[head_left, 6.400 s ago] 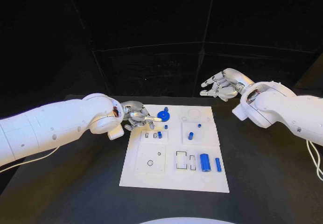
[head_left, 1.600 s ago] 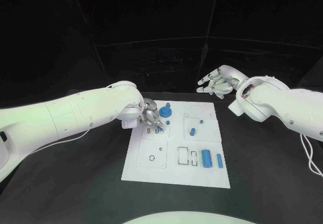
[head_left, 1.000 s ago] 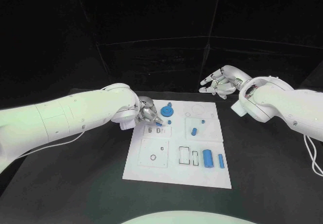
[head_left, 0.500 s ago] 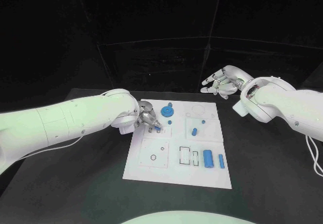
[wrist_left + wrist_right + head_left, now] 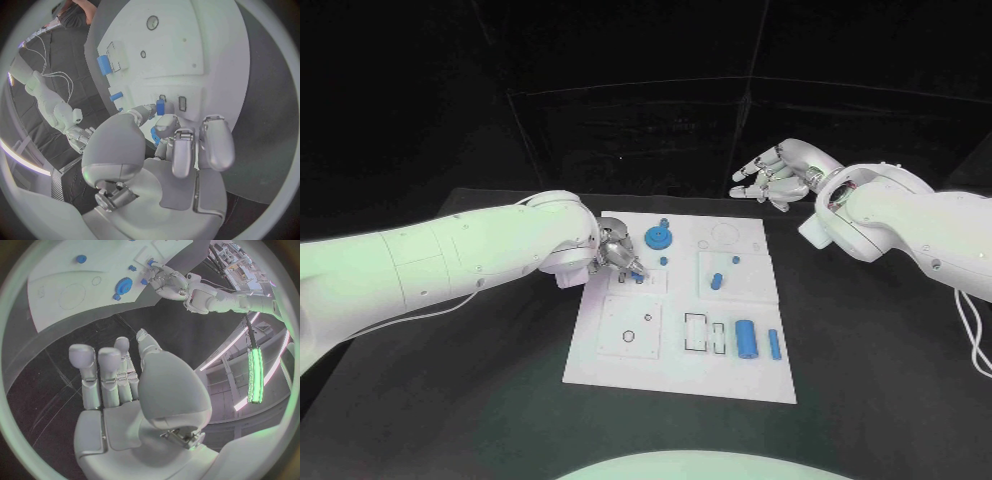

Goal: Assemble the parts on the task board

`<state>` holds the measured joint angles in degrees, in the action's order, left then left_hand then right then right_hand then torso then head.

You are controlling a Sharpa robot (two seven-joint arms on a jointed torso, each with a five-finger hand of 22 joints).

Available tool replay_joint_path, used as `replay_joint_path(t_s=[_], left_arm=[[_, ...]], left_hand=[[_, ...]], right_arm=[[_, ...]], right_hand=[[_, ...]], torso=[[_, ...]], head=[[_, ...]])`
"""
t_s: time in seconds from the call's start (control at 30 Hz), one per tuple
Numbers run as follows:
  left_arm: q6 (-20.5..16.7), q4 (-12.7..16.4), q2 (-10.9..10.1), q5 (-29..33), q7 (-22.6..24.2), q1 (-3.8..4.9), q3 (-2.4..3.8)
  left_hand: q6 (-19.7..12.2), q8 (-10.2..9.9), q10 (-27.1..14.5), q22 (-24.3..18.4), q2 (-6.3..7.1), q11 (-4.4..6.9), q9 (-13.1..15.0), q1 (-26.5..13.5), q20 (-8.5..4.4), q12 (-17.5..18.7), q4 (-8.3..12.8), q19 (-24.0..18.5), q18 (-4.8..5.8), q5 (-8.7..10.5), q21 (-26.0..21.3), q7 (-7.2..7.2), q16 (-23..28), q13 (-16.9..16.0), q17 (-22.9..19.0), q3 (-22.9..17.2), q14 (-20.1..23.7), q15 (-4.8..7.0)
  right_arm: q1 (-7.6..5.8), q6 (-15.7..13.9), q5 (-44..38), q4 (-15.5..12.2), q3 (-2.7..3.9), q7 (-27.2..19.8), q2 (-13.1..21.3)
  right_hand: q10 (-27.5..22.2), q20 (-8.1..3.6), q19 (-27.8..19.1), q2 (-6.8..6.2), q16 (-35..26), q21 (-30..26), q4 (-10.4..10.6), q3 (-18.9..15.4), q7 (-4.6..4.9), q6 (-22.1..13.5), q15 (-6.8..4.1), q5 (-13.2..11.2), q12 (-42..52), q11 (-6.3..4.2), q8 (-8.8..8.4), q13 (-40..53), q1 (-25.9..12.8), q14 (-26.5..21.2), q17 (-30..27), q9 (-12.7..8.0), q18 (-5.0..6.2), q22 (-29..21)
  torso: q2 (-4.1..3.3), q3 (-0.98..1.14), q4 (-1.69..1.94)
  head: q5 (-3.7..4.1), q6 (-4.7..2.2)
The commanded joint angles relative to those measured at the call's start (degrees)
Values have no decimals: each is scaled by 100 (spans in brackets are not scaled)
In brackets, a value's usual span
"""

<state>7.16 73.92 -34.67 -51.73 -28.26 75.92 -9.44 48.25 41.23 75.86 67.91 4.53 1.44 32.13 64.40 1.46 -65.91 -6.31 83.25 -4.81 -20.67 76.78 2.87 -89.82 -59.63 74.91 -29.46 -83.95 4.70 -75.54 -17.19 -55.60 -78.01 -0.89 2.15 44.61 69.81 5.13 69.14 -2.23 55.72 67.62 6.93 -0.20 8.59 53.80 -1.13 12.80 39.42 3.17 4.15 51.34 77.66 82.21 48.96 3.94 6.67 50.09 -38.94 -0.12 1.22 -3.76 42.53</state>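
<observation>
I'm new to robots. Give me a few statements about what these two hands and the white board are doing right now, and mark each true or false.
1. The left hand pinches a small blue part over the task board. True.
2. The right hand holds a blue part. False: it holds nothing and hovers beyond the board's far edge.
3. A round blue gear sits at the board's far end. True.
4. The board is bare of parts. False: several blue pieces lie on it.

Near-left of board free, far-left crowded.
L hand [image 5: 617, 252] sits low over task board [image 5: 646, 360] far-left slots, blue gear [image 5: 656, 238] just beside; R hand [image 5: 776, 178] hangs off board's far-right corner. Bare worktop [image 5: 877, 350] both sides.
</observation>
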Motion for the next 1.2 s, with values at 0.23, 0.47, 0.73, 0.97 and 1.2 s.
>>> replay_joint_path(t_s=[0.23, 0.47, 0.73, 0.97, 1.2], left_arm=[[307, 0, 16, -174, -142, 2, -3], [368, 0, 25, -199, -175, 1, -3], [400, -1, 29, -204, -201, 1, -3], [388, -17, 47, -205, -200, 2, -3], [442, -61, 121, -205, -184, 4, -2]], left_hand=[[70, 42, 53, 34, 9, 10, 21, -70, -9, -19, 838, 34, 55, -169, 49, -9, -18, 15, 1509, -892, -605, 17], [86, 49, 62, 45, 28, 14, 27, -104, -11, -14, 856, 37, 56, -247, 54, -13, -18, 20, 1509, -916, -605, 20], [99, 54, 74, 52, 45, 18, 32, -132, -14, -17, 871, 39, 57, -317, 57, -17, -18, 17, 1509, -932, -605, 22], [106, 57, 83, 60, 53, 20, 35, -149, -15, -23, 874, 41, 58, -356, 61, -19, -18, 10, 1509, -936, -605, 23], [195, 74, 104, 77, 34, 35, 38, -377, -17, 15, 707, 45, 61, -368, 67, -52, -18, 79, 1509, -787, -605, 30]], right_arm=[[-12, 16, -18, -7, 5, -56, -4], [-12, 21, -18, -9, 5, -56, -2], [-11, 27, -18, -11, 5, -58, -4], [-11, 28, -18, -16, 5, -59, -5], [-11, 30, -18, -14, 5, -59, -15]], right_hand=[[-18, -2, 29, 10, -31, -28, 1, -20, 1, -47, 0, 28, -26, 15, -8, -5, 10, 26, -4, 0, 99, -4], [-18, -2, 29, 10, -31, -28, 1, -20, 1, -47, 0, 28, -26, 15, -8, -5, 10, 26, -4, 0, 99, -4], [-18, -2, 29, 10, -31, -28, 1, -20, 1, -47, 0, 28, -26, 15, -8, -5, 10, 26, -4, 0, 99, -4], [-18, -2, 29, 10, -31, -28, 1, -20, 1, -47, 0, 28, -26, 15, -8, -5, 10, 26, -4, 0, 99, -4], [-18, -2, 29, 10, -31, -28, 1, -20, 1, -47, 0, 28, -26, 15, -8, -5, 10, 26, -4, 0, 99, -4]], torso=[[-2, 1, 2], [0, 0, 2], [-1, 0, 4], [-4, 2, -3], [1, 5, 1]], head=[[-2, 17], [2, 25], [12, 30], [15, 29], [27, 30]])
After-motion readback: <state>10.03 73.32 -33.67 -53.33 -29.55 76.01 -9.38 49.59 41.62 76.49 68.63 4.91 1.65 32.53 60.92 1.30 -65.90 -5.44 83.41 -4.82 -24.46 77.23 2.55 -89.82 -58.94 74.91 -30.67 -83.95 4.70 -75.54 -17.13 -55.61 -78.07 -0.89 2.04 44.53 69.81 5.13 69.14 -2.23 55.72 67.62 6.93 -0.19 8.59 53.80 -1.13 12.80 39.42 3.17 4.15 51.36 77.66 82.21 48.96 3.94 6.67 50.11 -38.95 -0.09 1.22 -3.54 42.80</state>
